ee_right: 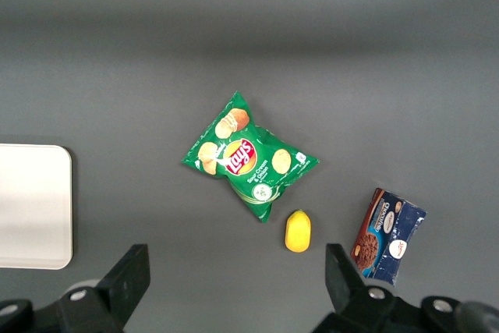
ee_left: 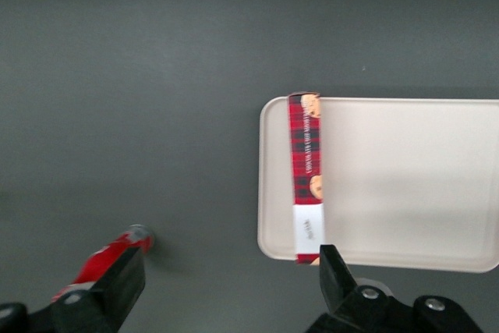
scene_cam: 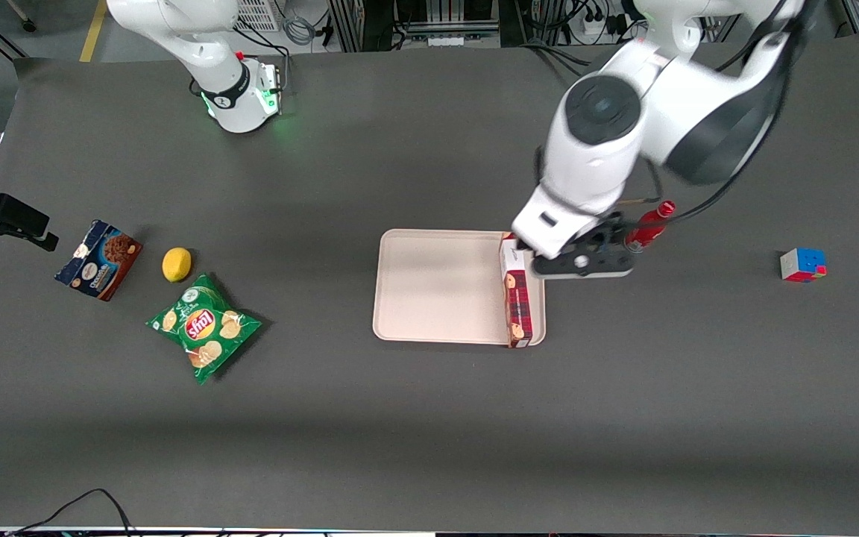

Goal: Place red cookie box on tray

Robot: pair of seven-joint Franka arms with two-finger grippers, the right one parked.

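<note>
The red cookie box (scene_cam: 517, 300) (ee_left: 306, 154) lies on its narrow side in the pale pink tray (scene_cam: 437, 287) (ee_left: 405, 185), along the tray's rim toward the working arm's end. Its white end points away from the front camera. My left gripper (scene_cam: 582, 262) (ee_left: 230, 286) hangs open above the table, just off the tray beside the box's white end. Nothing is between its fingers (ee_left: 335, 274), and they are apart from the box.
A red bottle (scene_cam: 649, 226) (ee_left: 101, 259) lies close beside the gripper, away from the tray. A colour cube (scene_cam: 802, 265) sits farther toward the working arm's end. A chips bag (scene_cam: 203, 327), a lemon (scene_cam: 177, 264) and a blue cookie box (scene_cam: 99, 259) lie toward the parked arm's end.
</note>
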